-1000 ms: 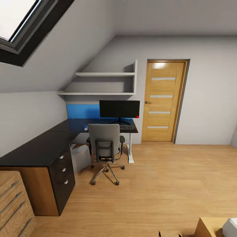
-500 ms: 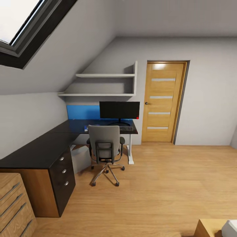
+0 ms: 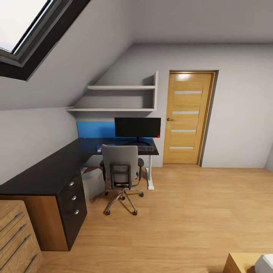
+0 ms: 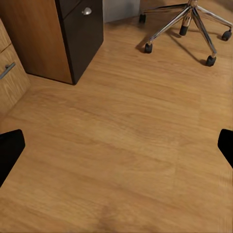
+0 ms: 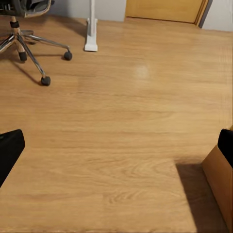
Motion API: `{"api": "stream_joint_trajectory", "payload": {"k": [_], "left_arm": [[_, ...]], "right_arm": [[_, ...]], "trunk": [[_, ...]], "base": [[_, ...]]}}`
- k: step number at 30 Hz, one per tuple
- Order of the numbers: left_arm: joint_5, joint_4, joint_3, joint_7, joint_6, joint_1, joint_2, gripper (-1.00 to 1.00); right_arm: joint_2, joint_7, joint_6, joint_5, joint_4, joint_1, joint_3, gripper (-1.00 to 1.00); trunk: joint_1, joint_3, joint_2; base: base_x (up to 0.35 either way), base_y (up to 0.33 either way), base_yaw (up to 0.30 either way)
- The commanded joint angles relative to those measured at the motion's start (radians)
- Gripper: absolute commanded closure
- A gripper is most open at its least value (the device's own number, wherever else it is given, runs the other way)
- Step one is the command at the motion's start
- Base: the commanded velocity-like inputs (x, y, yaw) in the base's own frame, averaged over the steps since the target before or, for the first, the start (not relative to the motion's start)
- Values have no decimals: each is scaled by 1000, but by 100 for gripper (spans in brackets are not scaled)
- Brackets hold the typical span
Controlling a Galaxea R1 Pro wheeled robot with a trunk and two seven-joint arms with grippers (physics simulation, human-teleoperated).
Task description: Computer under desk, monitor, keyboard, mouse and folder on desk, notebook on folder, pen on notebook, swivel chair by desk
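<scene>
Room: we face an attic bedroom with a wood floor (image 3: 182, 212), a skylight (image 3: 22, 22) at upper left and a door (image 3: 187, 117) in the far wall.
Desk: the black L-shaped desk (image 3: 49, 170) runs along the left wall and turns across the far wall, with two wall shelves (image 3: 121, 98) above it.
Drawers: a black drawer unit (image 3: 74, 206) sits under the near end of the desk; we see its corner and a knob in the left wrist view too.
Monitor: the monitor (image 3: 137, 127) stands on the far part of the desk, in front of a blue panel (image 3: 94, 129).
Keyboard: a dark keyboard (image 3: 145, 148) lies on the desk just in front of the monitor, partly hidden by the chair.
Chair: the grey chair (image 3: 121, 168) stands at the desk with its back toward us, its star base on the floor; the base also shows in both wrist views.
Computer: a pale box (image 3: 93, 182), which we take for the computer, sits on the floor under the desk, left of the chair.
Other task things: too small or hidden for us to tell.
Left pincer: our left pincer (image 4: 116, 145) hangs over bare floor, fingers wide apart, holding nothing.
Right pincer: our right pincer (image 5: 116, 145) also hangs over bare floor with fingers wide apart, a wooden box (image 5: 221, 184) near one finger.
</scene>
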Motion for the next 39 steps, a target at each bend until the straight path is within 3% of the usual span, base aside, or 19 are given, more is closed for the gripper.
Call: {"api": "stream_joint_trajectory", "payload": {"k": [1,15,39], "left_arm": [[-3,0,-2,8,-2,0,0,-100],[-3,0,-3,10,-1,0,-2,-100],[-3,0,-4,8,-1,1,-4,-100]], "right_arm": [[1,-6,2,-3,2,-1,9,-100],[3,-6,81,-2,3,0,9,-100],[3,-5,91,-2,3,-1,9,-100]], "trunk": [[0,-1,-1],[0,-1,-1],[0,-1,-1]], "base": [[0,0,0],[0,0,0],[0,0,0]]}}
